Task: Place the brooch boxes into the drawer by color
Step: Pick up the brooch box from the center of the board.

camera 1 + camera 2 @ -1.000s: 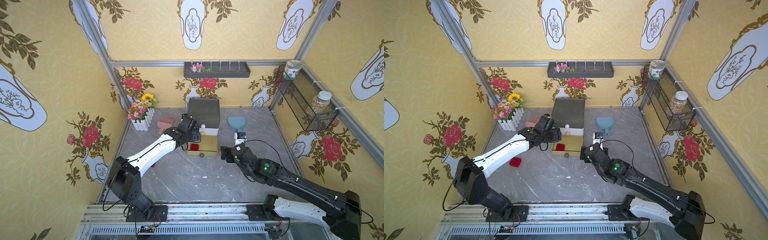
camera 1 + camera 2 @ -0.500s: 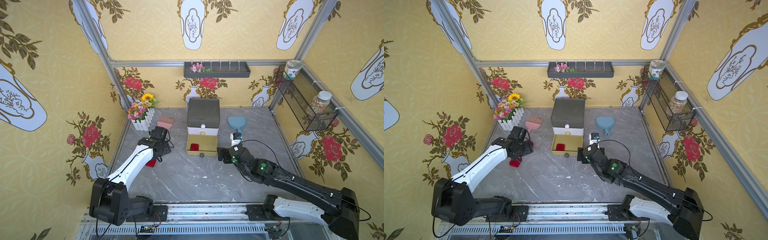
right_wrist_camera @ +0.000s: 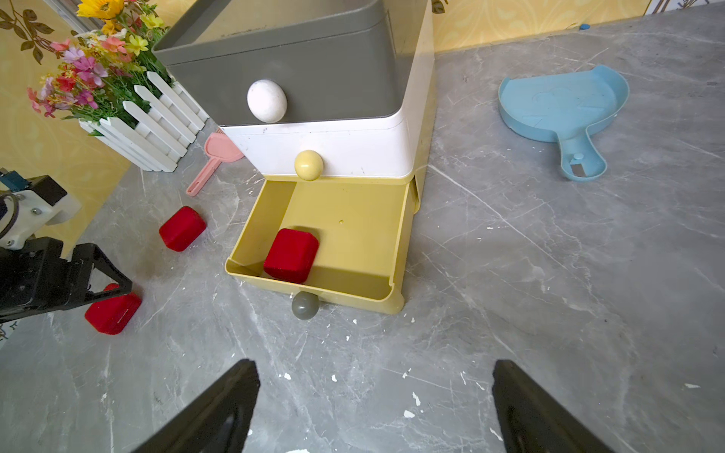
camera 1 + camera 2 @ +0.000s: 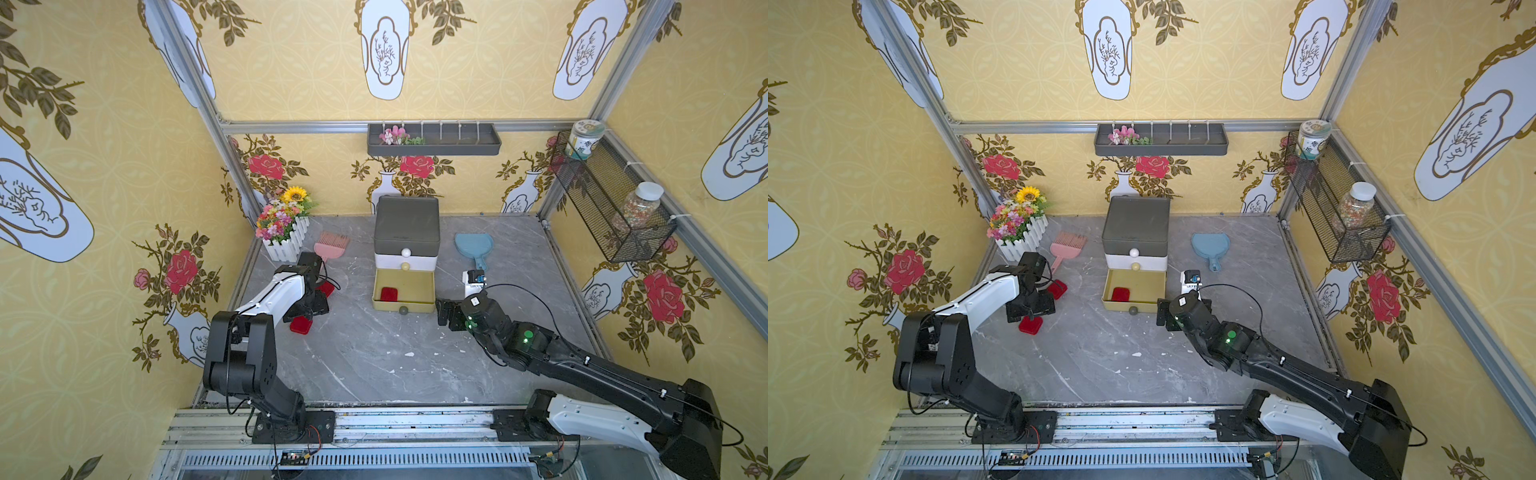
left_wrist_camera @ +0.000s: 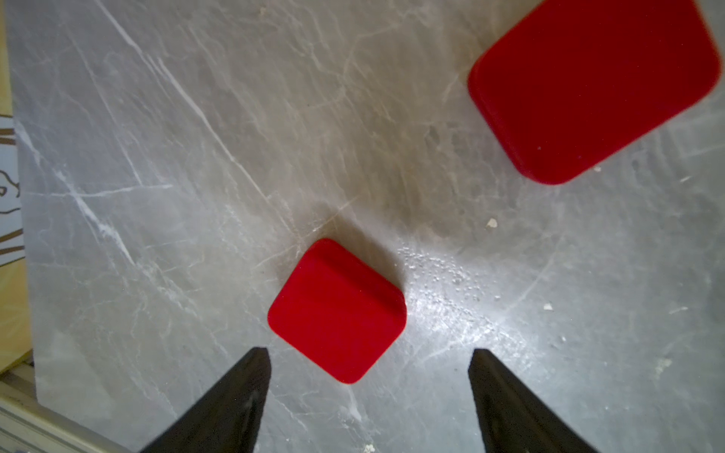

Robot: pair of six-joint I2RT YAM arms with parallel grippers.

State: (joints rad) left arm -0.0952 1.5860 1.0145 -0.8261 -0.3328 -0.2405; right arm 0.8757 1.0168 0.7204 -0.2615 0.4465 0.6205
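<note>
The drawer (image 4: 406, 232) chest stands at the back middle, its olive-yellow bottom tier (image 3: 394, 251) pulled out. One red brooch box (image 4: 389, 294) (image 3: 291, 255) lies inside that tier. Two more red brooch boxes (image 4: 301, 326) (image 4: 327, 288) lie on the floor to the left. My left gripper (image 4: 307, 309) (image 5: 368, 353) hangs open over them, with one red box (image 5: 337, 310) just ahead of its fingertips and another (image 5: 588, 86) off to the side. Nothing is between its fingers. My right gripper (image 4: 442, 318) (image 3: 374, 366) stands open and empty, in front of the open tier at its right corner.
A white-fenced flower planter (image 4: 284, 232) and a pink comb-like scoop (image 4: 330, 243) sit back left of the chest. A blue dustpan (image 4: 471, 247) lies to its right. A grey wall tray (image 4: 432, 141) and a wire basket (image 4: 611, 208) with jars hang on the walls.
My left arm has drawn back from the drawer to the left and come down over the red boxes on the floor, with its jaws wider. My right gripper has stayed almost where it was.
</note>
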